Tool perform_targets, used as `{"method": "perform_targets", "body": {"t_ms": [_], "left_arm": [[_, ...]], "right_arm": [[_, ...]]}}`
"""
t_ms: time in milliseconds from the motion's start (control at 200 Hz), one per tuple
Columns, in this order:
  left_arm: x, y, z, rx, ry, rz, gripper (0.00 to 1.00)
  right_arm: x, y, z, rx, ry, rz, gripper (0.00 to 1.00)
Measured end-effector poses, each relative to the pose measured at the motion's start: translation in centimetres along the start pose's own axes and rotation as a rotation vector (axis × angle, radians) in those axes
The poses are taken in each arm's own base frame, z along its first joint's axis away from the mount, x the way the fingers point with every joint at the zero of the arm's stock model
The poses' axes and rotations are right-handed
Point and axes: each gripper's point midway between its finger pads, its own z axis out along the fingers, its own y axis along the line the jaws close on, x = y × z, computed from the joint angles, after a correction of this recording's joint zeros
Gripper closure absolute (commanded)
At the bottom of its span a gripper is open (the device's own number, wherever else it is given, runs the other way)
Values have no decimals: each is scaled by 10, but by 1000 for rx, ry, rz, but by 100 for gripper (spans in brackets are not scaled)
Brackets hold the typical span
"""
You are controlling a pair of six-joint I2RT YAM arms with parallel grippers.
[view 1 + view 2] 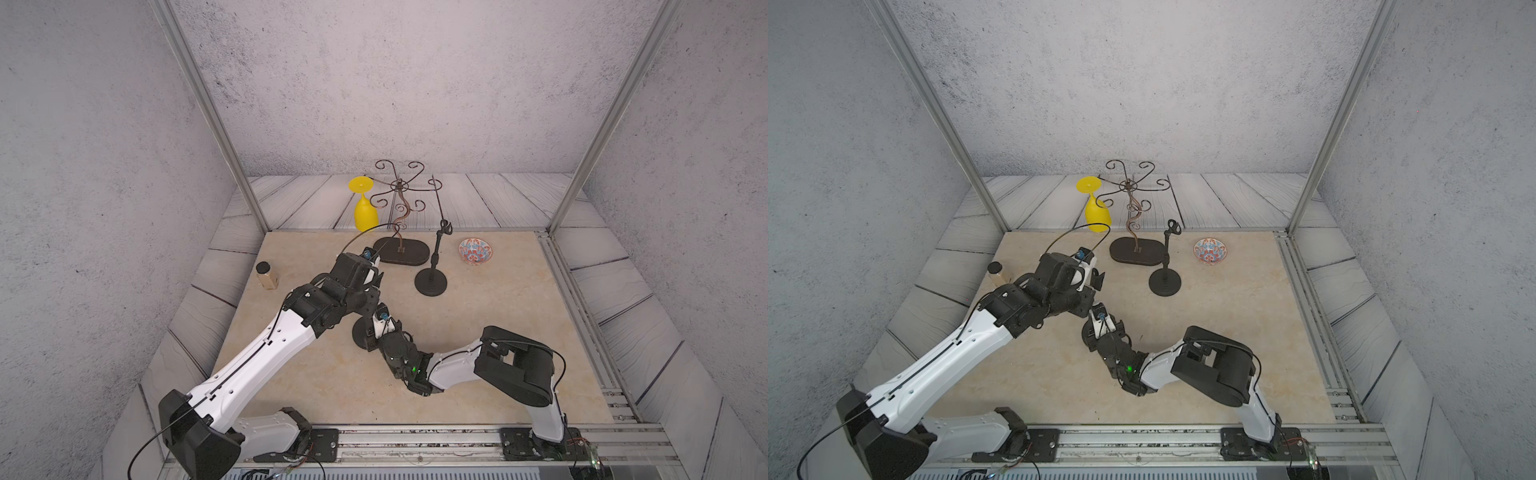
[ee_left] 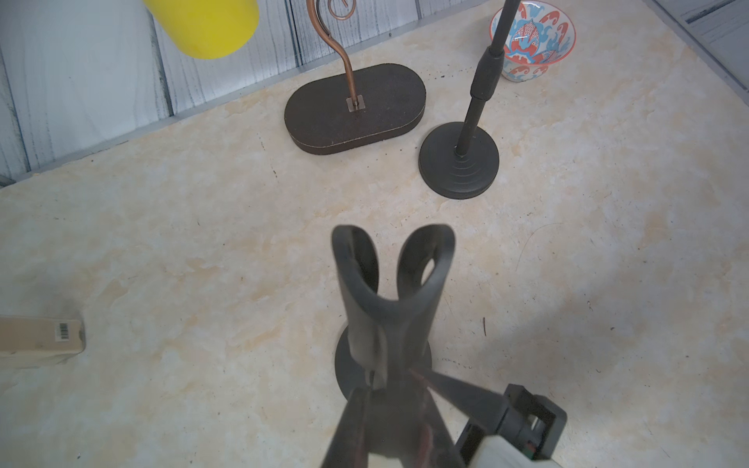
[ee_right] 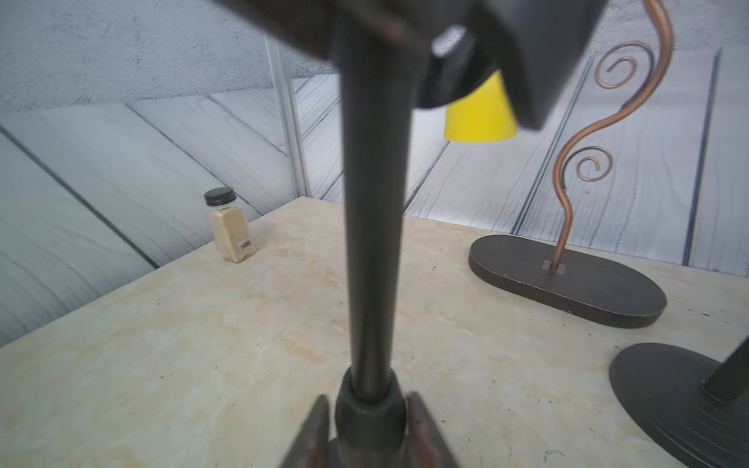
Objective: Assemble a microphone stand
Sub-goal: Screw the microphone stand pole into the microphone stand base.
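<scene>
Table [image 1: 498, 332], beige stone-look, holds everything. Wire glass rack [image 1: 401, 249] at rear, yellow wine glass [image 1: 365, 212] hanging inverted on it. Unfinished stand near centre: round base [image 1: 358, 332] on table, pole [image 3: 371, 243] upright. Left gripper [image 2: 389, 389] clenched on mic clip [image 2: 389, 283] at pole top. Right gripper [image 3: 369, 421] fingers flank lower collar [image 3: 369, 401]; can't tell if squeezing. Second mic stand [image 1: 432, 270], patterned bowl [image 1: 475, 251] and spice jar [image 1: 266, 276] stand apart.
</scene>
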Motion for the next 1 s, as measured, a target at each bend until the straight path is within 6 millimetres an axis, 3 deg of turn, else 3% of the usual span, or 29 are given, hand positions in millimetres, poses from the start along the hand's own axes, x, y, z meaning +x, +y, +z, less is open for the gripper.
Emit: {"method": "perform_targets", "body": {"t_ms": [200,360,585,696,851,1001], "left_arm": [[-1,2,1,11,-2,-9,98],[-1,2,1,19,-2,-14,98],[-2,4,1,22,-1,-13,98],[-2,3,1,25,-1,-11,98],[-1,3,1,28,0,-10,98],[-1,3,1,30,1,-11,98]], "right_arm": [[36,-25,-10,-284,92,27,31],[18,-45,-3,-507,105,58,33],[-23,-10,-7,-794,78,-57,43],[-25,-4,-9,-852,91,-68,50],[-26,-1,-3,-873,95,-75,69],[-20,-3,0,-863,107,-74,73]]}}
